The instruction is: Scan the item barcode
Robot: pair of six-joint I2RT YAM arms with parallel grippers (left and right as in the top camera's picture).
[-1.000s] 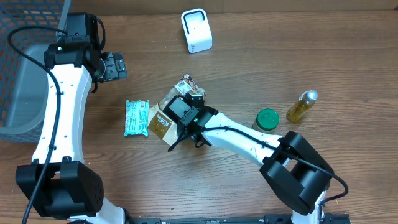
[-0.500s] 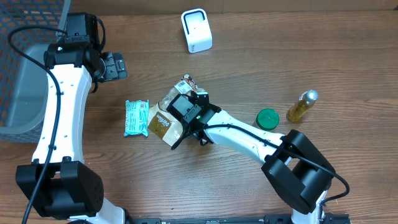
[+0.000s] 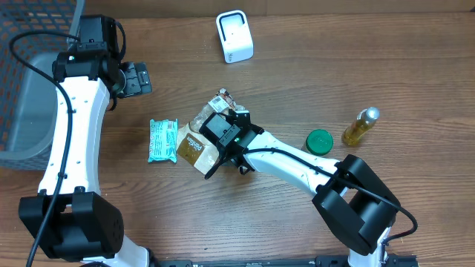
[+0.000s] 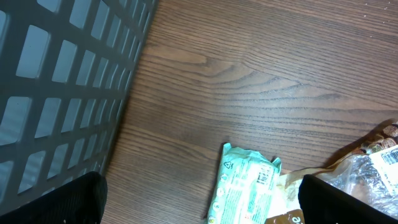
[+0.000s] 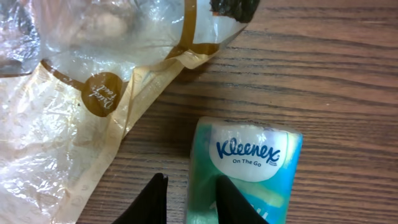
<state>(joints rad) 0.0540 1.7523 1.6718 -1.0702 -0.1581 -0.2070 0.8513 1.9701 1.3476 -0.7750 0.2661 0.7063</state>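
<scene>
Having just parted, the right end effector (image 5: 189,198) stands narrowly spread near the tissue pack (image 5: 249,155).

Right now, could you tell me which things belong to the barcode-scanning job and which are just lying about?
Job: white boxy scanner; clear brown-trimmed plastic snack bag and teal tissue pack, either likely the item.
Lying about: round green-lidded container; yellow-filled clear bottle; grey mesh basket.
</scene>
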